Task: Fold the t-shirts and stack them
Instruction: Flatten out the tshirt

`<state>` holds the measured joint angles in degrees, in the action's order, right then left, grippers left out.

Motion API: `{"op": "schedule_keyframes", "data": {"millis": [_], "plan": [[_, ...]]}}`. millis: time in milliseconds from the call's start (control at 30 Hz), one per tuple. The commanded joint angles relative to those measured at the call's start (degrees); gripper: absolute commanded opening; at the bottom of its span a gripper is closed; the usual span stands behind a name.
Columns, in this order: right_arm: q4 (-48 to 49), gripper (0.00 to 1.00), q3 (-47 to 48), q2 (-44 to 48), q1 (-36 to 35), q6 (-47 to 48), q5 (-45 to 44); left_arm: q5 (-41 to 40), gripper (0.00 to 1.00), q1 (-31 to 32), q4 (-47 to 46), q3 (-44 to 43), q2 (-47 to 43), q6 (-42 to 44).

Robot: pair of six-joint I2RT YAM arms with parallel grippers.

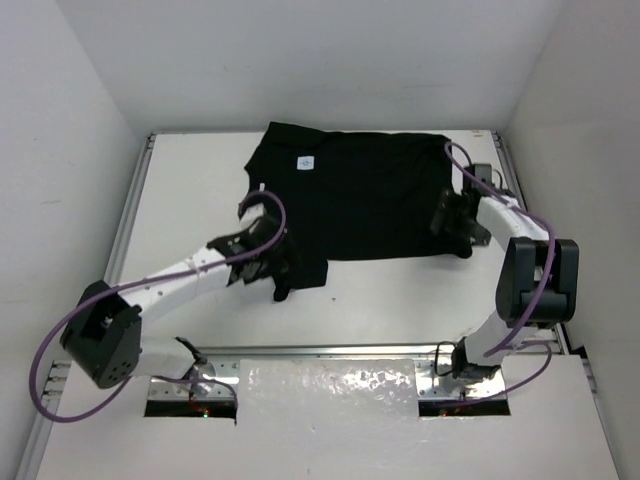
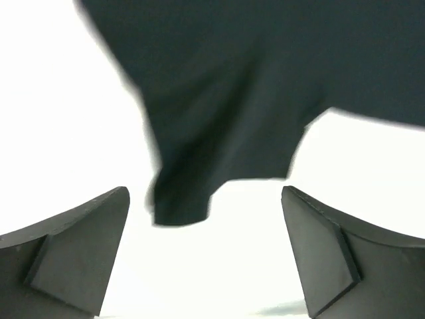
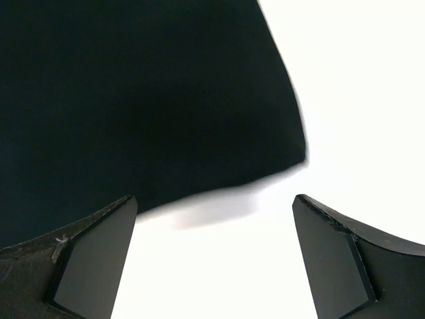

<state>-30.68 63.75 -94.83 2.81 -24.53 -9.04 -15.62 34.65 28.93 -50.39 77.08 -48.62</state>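
A plain black t-shirt (image 1: 360, 195) lies spread on the white table, its collar with a small white label at the far left. My left gripper (image 1: 283, 268) is open and empty just short of the shirt's near left sleeve (image 2: 182, 199), which hangs in front of the fingers (image 2: 80, 252). My right gripper (image 1: 455, 222) is open and empty at the shirt's right edge. In the right wrist view the cloth's corner (image 3: 199, 133) lies just ahead of the open fingers (image 3: 93, 259), with bare table between them.
White walls close in the table at the back and both sides. A metal rail (image 1: 330, 352) runs along the near edge by the arm bases. Purple cables (image 1: 270, 215) loop over both arms.
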Motion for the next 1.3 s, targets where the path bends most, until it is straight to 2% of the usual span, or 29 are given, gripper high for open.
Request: {"op": "schedule_keyframes", "data": {"millis": [0,100,333,367,400,433,467,533,567,600,633,667,767,800,867,900,967,1000,1033,1067,1100,1133,1233,1267], "plan": [[4.4,0.99,-5.9,4.9,2.4,-2.0,4.1,-0.9,0.94,2.6,1.8,7.2,-6.8,-4.2],[7.5,0.99,-7.5,3.6,2.6,-2.4,4.1,0.3,0.93,2.9,-2.7,10.7,-6.3,-3.1],[11.7,0.98,-8.6,1.3,3.2,-1.7,0.0,1.6,0.89,3.0,-11.9,13.6,1.9,-0.8],[11.9,0.97,-8.6,1.0,3.5,-1.7,0.0,1.9,0.84,3.0,-12.8,13.8,2.8,-0.6],[11.6,0.96,-7.8,-0.7,3.7,-1.7,0.7,2.9,0.73,3.0,-13.8,14.7,3.5,-0.6],[10.8,0.96,-7.1,-1.9,3.9,-1.7,0.5,3.2,0.68,3.1,-15.6,15.1,4.9,-0.6],[10.0,0.93,-6.5,-2.9,3.8,-1.7,0.1,3.3,0.49,3.0,-16.0,15.3,5.4,-0.6],[11.1,0.89,-7.2,-4.2,3.8,-2.1,-0.1,2.8,0.33,3.0,-16.5,15.5,7.0,-0.6],[12.9,0.82,-7.8,-4.6,3.9,-2.3,-0.1,1.7,0.08,3.0,-16.4,15.3,7.2,-0.5],[13.4,0.77,-7.6,-6.1,3.9,-2.1,0.1,1.1,0.0,2.8,-15.8,14.9,7.2,-0.6],[13.0,0.71,-6.8,-7.2,4.0,-2.0,0.4,0.3,0.0,2.8,-15.0,14.4,6.9,-0.8],[11.6,0.57,-5.1,-8.3,4.0,-1.7,0.7,-1.6,0.0,2.7,-13.9,14.0,6.3,-1.9],[12.8,0.46,-5.9,-8.2,4.0,-1.0,2.2,-7.3,0.0,2.0,-8.2,13.5,-1.0,-6.1],[13.4,0.37,-6.4,-7.6,3.9,-0.4,2.6,-8.8,0.0,1.0,-5.2,13.5,-6.8,-7.1],[12.3,0.25,-6.7,-5.8,3.7,-0.2,3.8,-13.4,0.0,-0.5,0.0,12.7,-15.8,-9.1],[12.1,0.0,-7.1,-4.9,3.3,0.0,3.9,-14.8,0.0,-2.5,1.6,12.1,-18.3,-9.4],[10.8,0.01,-8.1,-2.1,1.2,0.1,2.8,-17.7,0.0,-5.0,4.9,9.4,-24.7,-9.2],[9.9,0.33,-8.2,-1.3,0.7,0.1,2.8,-17.7,0.0,-7.8,5.1,8.6,-25.8,-8.2],[8.8,0.52,-8.3,-0.6,-0.2,-0.2,2.2,-17.3,0.0,-9.0,5.3,7.8,-26.8,-6.6],[6.8,0.68,-8.7,0.9,-0.4,-0.9,-0.3,-16.8,0.0,-9.9,5.8,6.1,-27.3,-6.1],[5.9,0.77,-9.1,1.6,-0.4,-1.4,-1.1,-16.6,0.0,-10.7,6.4,5.3,-27.3,-5.7],[5.0,0.83,-9.5,2.2,-0.4,-1.5,-1.2,-16.6,0.0,-10.7,6.9,4.8,-26.9,-5.6],[2.9,0.84,-10.3,4.2,-0.3,-2.0,-2.9,-15.6,0.0,-10.7,6.7,4.7,-25.8,-5.3],[3.3,0.83,-11.3,5.1,-0.3,-2.0,-0.8,-15.1,0.0,-10.7,6.1,5.5,-25.4,-5.3]]}}
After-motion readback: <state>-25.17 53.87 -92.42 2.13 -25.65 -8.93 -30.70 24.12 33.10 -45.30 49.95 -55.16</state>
